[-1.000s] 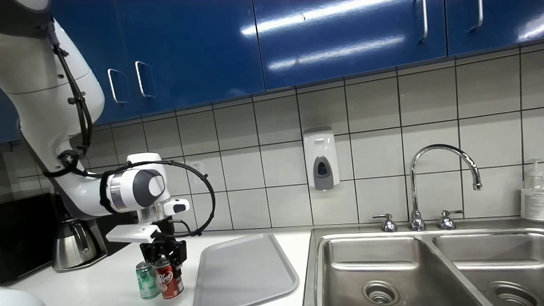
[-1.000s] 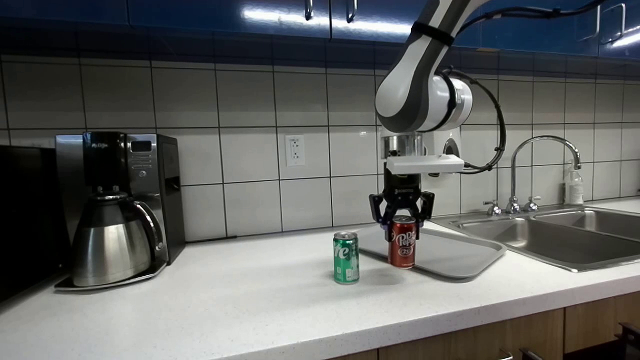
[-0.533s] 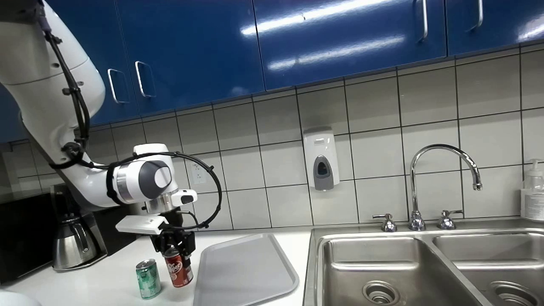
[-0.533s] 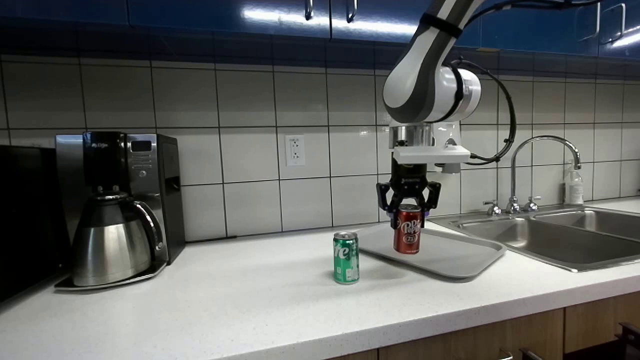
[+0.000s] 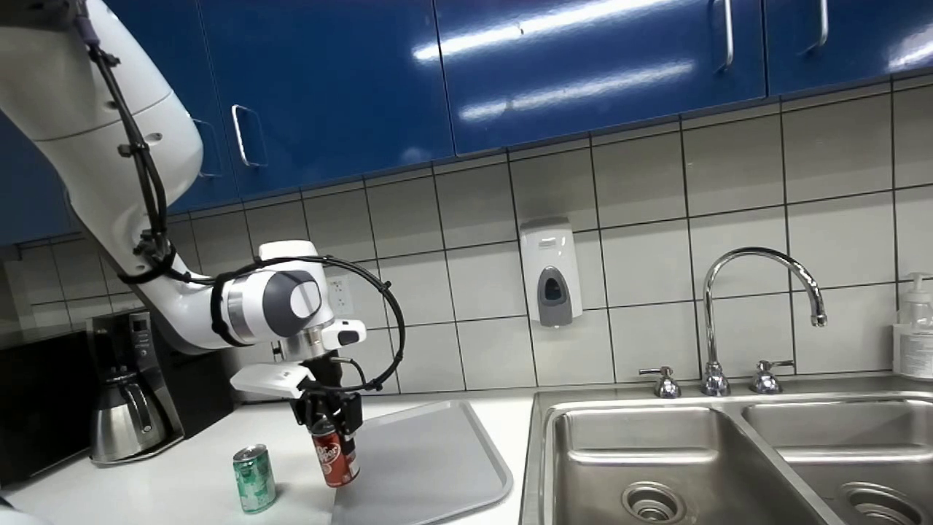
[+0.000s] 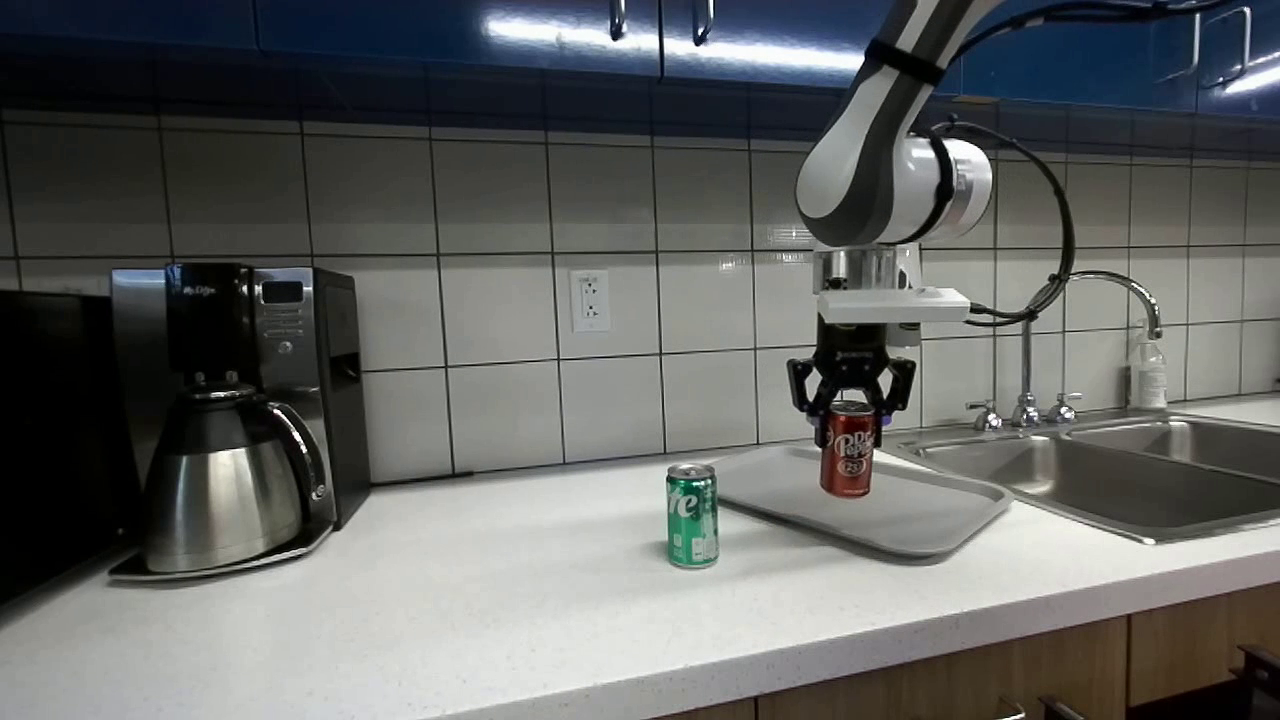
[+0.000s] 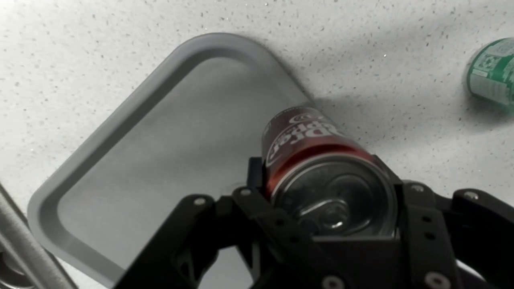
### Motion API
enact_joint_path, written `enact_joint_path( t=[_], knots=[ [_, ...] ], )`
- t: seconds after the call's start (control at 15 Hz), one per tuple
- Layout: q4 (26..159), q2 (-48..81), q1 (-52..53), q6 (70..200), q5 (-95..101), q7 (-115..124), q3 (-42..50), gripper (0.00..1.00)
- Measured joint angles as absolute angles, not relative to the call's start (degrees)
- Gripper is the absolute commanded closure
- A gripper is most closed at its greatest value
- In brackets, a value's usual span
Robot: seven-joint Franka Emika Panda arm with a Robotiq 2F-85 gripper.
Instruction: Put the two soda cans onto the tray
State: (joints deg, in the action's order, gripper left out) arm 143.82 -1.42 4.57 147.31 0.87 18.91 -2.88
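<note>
Far L, coffee maker point(image 6: 285, 350) is sitting on counter point(image 6: 450, 610), green can point(image 6: 692, 520) standing lower-ctr., gripper point(image 6: 850, 428) holding red can point(image 6: 848, 462) nr. tray point(image 6: 930, 510).

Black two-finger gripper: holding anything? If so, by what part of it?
Yes: the black gripper pinches the red cylindrical metal soda can from opposite sides, across the upper half of its body.

White arm point(image 6: 922, 185), dark grey trim point(image 6: 877, 190), silver wrist collar point(image 6: 858, 269), looping black cable point(image 5: 400, 328); black jointed tool point(image 6: 850, 430), pale screws point(image 7: 199, 201).
</note>
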Motion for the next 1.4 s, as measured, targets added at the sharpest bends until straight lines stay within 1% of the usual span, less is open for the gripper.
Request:
enact_joint_path(
  t=[0.47,1.4],
  knots=[
    [143.2,0.1,2.2,149.2,1.5,18.8,-0.3,0.62],
    [136.4,9.9,0.3,152.8,2.3,18.3,5.5,0.62]
  ],
)
